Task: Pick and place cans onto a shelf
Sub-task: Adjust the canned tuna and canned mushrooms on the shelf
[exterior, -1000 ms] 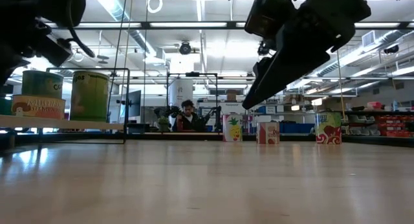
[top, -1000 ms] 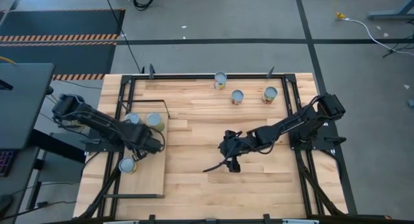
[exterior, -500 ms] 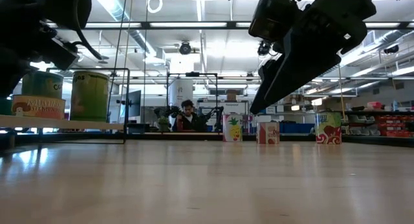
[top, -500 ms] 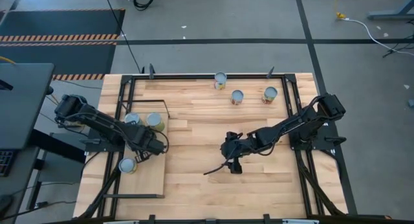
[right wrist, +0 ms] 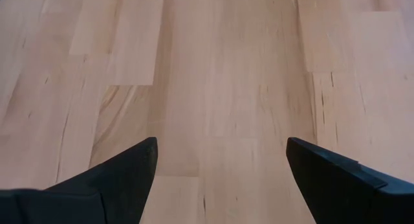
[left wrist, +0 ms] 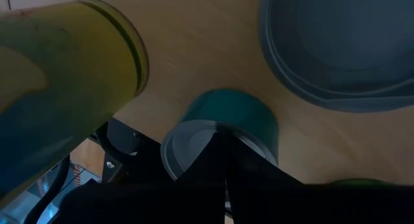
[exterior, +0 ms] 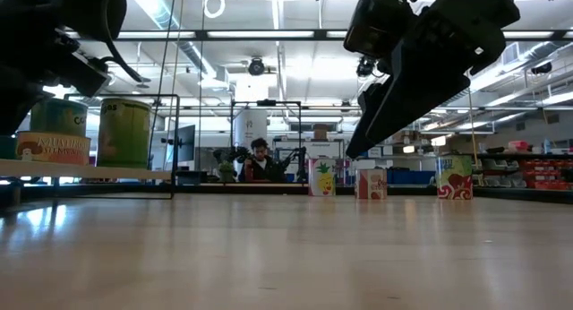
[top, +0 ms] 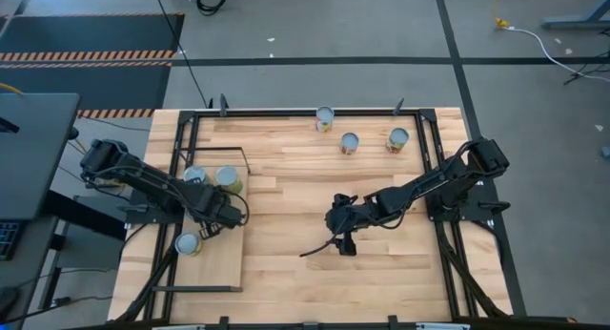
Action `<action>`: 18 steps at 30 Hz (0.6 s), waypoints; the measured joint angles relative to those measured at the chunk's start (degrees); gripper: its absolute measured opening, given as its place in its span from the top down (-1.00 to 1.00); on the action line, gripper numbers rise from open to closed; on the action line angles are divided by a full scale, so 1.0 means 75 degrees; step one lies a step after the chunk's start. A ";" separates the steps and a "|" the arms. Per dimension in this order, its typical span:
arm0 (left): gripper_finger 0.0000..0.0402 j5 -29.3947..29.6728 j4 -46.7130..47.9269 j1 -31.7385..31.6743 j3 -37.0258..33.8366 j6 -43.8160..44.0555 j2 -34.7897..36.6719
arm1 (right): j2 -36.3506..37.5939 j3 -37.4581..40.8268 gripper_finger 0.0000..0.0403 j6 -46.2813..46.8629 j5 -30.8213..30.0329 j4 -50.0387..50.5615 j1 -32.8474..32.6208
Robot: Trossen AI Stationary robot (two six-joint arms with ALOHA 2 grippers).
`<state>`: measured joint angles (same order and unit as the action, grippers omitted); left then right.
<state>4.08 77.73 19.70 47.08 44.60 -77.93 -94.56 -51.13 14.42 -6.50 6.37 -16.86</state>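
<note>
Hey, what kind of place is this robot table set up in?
Probably a large robotics lab or workshop hall. The low view shows long ceiling strip lights, a person seated at another rig, and storage shelves with bins; the high view shows taped concrete floor.

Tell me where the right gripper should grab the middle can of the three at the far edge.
Grip the middle can across its round side wall, coming from above. It stands upright, clear of its neighbours, so the fingers should fit either side. The right gripper is open over bare table.
</note>
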 joint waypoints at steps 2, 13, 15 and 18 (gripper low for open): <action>0.99 0.0000 0.0012 0.0000 0.0037 0.0000 0.0000 | 0.0000 0.0000 -0.74 -0.0017 0.0000 0.0000 0.0000; 0.99 0.0170 0.0244 0.0003 0.0520 0.0099 0.0006 | 0.0000 0.0000 -0.74 -0.0185 0.0003 0.0000 0.0000; 0.99 0.0221 0.0230 0.0003 0.0577 0.0166 0.0034 | 0.0000 0.0000 -0.74 -0.0196 0.0006 0.0000 0.0000; 0.99 0.0480 -0.0039 0.0015 0.0692 0.0170 0.0061 | 0.0000 0.0000 -0.74 -0.0202 0.0008 0.0000 0.0000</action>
<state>7.67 77.44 19.81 52.27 45.88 -77.47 -94.56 -51.13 12.91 -6.44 6.37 -16.86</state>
